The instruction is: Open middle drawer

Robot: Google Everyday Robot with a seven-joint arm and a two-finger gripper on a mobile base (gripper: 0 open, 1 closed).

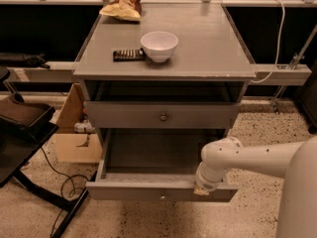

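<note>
Gripper: the gripper point(202, 188) sits on the top front edge of the middle drawer point(133, 191), towards its right end. It touches the front board there.
Grip state: it cannot be told whether the gripper is open or closed on the board, because the wrist above covers it.
Task drawer: the middle drawer is pulled well out of the cabinet. Its grey front stands forward of everything above it and its inner floor point(158, 152) is in view.
Drawer knob: a small round knob point(162, 196) sits at the middle of that front, left of the gripper and apart from it.
Above it: the top drawer point(124, 115) is pushed in, with its own knob point(163, 116) at the centre. A dark gap lies between it and the cabinet top point(208, 38).
On top: a white bowl point(159, 45) stands near the front. A flat dark bar point(129, 55) lies just left of it, touching or almost so. A crumpled snack bag point(124, 6) lies at the back left.
Around: a cardboard box point(74, 128) stands on the floor left of the cabinet. A black stand point(20, 128) is further left, with a dark cable point(64, 182) trailing on the speckled floor point(257, 128). A white cable point(280, 38) hangs at the right.
In the way: nothing lies between the gripper and the drawer front.
Arm: the white arm point(252, 157) comes in from the right edge, runs roughly level to the left, then bends down at a rounded wrist joint point(220, 155) to the drawer front.
</note>
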